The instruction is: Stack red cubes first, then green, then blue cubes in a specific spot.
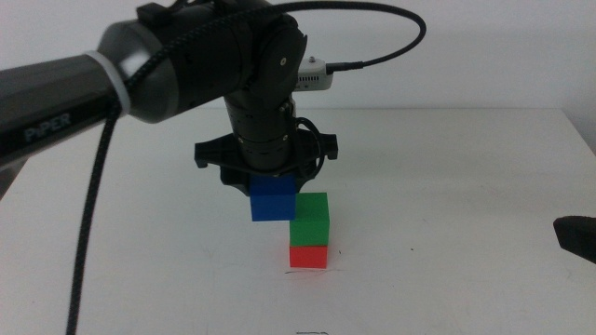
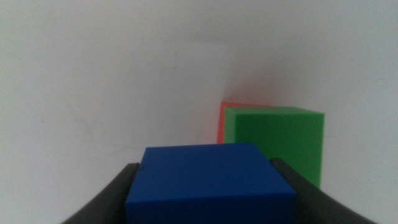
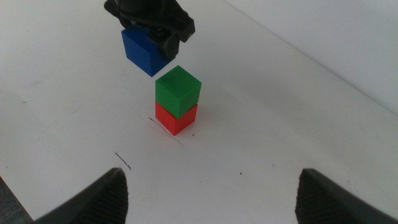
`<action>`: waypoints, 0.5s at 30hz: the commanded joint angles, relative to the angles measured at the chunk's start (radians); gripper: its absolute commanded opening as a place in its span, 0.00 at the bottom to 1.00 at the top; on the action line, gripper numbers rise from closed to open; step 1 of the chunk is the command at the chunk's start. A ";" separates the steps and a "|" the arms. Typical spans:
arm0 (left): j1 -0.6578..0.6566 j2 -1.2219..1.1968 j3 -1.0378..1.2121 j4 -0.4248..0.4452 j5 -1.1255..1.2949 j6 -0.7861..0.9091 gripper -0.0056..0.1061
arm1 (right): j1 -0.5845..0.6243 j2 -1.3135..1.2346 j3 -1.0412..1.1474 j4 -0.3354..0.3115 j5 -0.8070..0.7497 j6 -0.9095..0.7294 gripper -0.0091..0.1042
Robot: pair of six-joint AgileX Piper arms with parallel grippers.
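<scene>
Matte blue cube point(image 1: 272, 199) between fingers point(image 2: 111, 199)

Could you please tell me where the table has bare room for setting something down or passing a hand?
The white tabletop lies bare between the green cube on the red cube and the waiting right tool. It is crowded at the stack, where the left tool holds the blue cube beside the green one.

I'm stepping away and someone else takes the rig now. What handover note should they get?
Left gripper: shut on the blue cube, held in the air beside and just above the stack, not yet over it.
Right gripper: open, waiting at the table's right side.
Done: green cube sits on the red cube at the marked spot.
Left: centre blue over green, lower, release.
</scene>
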 commanded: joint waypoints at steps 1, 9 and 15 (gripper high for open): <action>-0.007 -0.037 -0.043 -0.008 -0.049 -0.015 0.04 | -0.009 0.001 -0.023 0.001 -0.064 -0.011 0.75; -0.017 0.010 -0.145 -0.022 -0.038 -0.013 0.04 | -0.009 0.001 -0.023 0.001 -0.064 -0.011 0.75; -0.046 0.048 -0.164 -0.022 -0.027 -0.016 0.04 | -0.009 0.001 -0.023 0.001 -0.066 -0.011 0.75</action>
